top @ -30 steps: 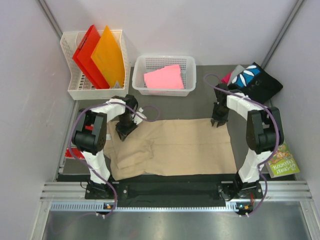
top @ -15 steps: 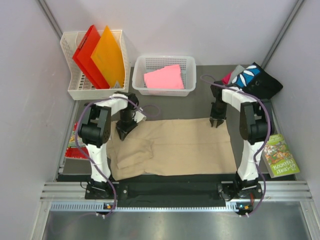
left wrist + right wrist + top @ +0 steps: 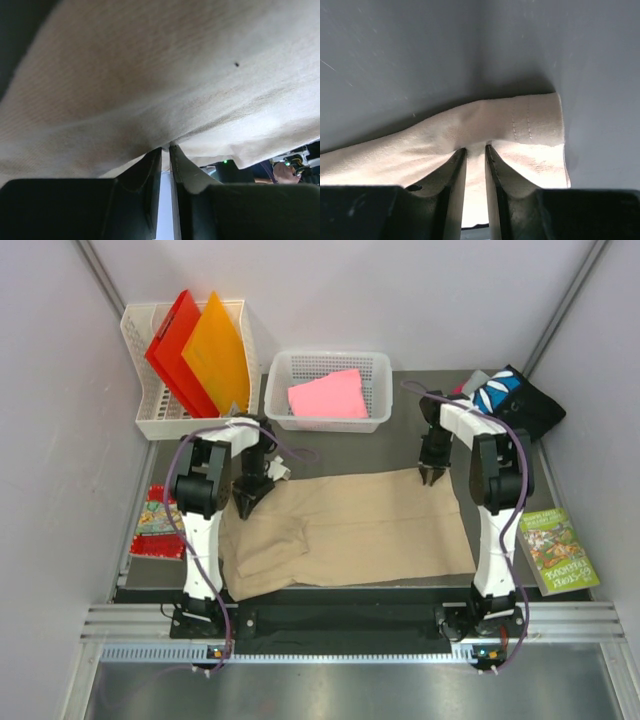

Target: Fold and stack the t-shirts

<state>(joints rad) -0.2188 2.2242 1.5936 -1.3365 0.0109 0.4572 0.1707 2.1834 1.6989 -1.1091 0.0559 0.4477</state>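
Note:
A tan t-shirt lies spread flat across the dark mat. My left gripper is at its far left corner, and in the left wrist view the tan t-shirt is pinched at its edge by the left gripper, which is shut on it. My right gripper is at the far right corner; the right wrist view shows the right gripper part open around the hemmed tan t-shirt. A pink t-shirt lies in a white basket. A black printed t-shirt is piled at the back right.
A white rack at the back left holds a red folder and an orange folder. One booklet lies left of the mat, another booklet on the right. Grey walls close in on both sides.
Both arms have drawn their elbows in toward the back of the table, uncovering the left booklet. Both pairs of jaws have narrowed slightly on the tan shirt's far corners.

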